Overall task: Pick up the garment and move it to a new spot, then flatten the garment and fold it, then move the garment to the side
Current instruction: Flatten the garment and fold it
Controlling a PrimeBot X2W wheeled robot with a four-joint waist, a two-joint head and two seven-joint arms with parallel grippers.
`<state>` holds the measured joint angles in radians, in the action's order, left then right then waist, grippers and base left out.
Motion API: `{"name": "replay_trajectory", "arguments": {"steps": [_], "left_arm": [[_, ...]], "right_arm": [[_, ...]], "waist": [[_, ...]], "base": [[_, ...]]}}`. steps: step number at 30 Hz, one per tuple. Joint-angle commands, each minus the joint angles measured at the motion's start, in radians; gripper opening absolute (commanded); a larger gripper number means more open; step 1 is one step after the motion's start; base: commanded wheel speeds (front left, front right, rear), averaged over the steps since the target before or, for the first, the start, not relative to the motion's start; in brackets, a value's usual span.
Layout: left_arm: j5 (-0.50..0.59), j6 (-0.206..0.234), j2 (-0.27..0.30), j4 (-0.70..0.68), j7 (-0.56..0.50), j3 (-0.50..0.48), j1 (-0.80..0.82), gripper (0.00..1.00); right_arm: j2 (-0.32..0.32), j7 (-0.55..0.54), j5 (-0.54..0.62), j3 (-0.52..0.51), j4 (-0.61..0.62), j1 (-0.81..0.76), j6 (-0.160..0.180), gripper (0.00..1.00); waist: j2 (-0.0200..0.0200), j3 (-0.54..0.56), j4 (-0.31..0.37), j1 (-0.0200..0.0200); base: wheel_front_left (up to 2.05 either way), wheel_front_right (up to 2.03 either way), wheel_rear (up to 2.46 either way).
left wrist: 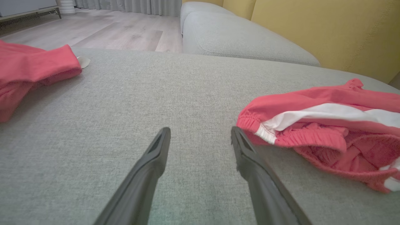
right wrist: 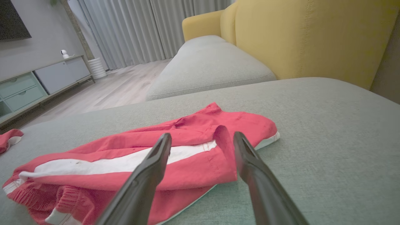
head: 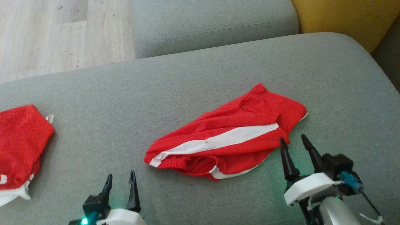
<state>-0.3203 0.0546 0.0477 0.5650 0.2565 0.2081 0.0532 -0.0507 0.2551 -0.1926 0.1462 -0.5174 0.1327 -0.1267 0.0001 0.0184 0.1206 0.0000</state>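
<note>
Garment point(head: 225, 137) beside right end effector point(head: 292, 138), left end effector point(head: 121, 173) apart

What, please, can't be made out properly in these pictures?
Head view: the second red garment is cut off by the left edge.
Head view: the red shorts hide their own underside beneath the top layer.
Right wrist view: the white object on the cabinet is too small to identify.

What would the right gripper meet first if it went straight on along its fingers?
Probably the red garment: the open right gripper points at its near end, and the fabric lies just past its tips. How high the tips hang is unclear.
</note>
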Motion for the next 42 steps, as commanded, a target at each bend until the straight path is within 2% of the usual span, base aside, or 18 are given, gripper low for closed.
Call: {"name": "replay_trajectory", "arguments": {"steps": [1, 14, 23, 27, 34, 42], "left_arm": [[-0.005, 0.011, 0.003, -0.028, 0.005, -0.020, 0.053, 1.00], [-0.003, 0.023, 0.003, -0.033, 0.005, 0.013, 0.057, 1.00], [0.008, 0.030, 0.003, -0.061, 0.005, 0.010, 0.050, 1.00], [-0.033, -0.005, 0.003, -0.078, 0.005, 0.044, 0.056, 1.00], [-0.205, -0.085, 0.003, -0.061, 0.005, 0.208, 0.095, 1.00], [-0.378, -0.120, 0.003, 0.006, 0.005, 0.288, 0.157, 1.00]], "right_arm": [[0.000, 0.007, 0.015, 0.035, 0.023, 0.050, -0.004, 1.00], [0.000, 0.007, 0.016, 0.026, 0.015, 0.061, -0.004, 1.00], [0.000, 0.007, 0.011, 0.009, 0.015, 0.056, -0.004, 1.00], [0.000, 0.007, 0.006, 0.015, 0.014, 0.052, -0.004, 1.00], [0.000, 0.007, -0.002, 0.025, 0.009, 0.054, -0.004, 1.00], [0.000, 0.007, -0.012, 0.028, 0.005, 0.084, -0.004, 1.00]], "waist": [[-0.0001, -0.004, -0.008, 0.0000], [-0.0001, -0.022, -0.091, 0.0000], [-0.0001, -0.028, -0.101, 0.0000], [-0.0001, -0.033, -0.092, 0.0000], [-0.0001, -0.065, -0.069, 0.0000], [-0.0001, -0.112, -0.021, 0.0000]], "base": [[0.00, 0.00, 0.00], [0.00, 0.00, 0.00], [0.00, 0.00, 0.00], [0.00, 0.00, 0.00], [0.00, 0.00, 0.00], [0.00, 0.00, 0.00]]}}
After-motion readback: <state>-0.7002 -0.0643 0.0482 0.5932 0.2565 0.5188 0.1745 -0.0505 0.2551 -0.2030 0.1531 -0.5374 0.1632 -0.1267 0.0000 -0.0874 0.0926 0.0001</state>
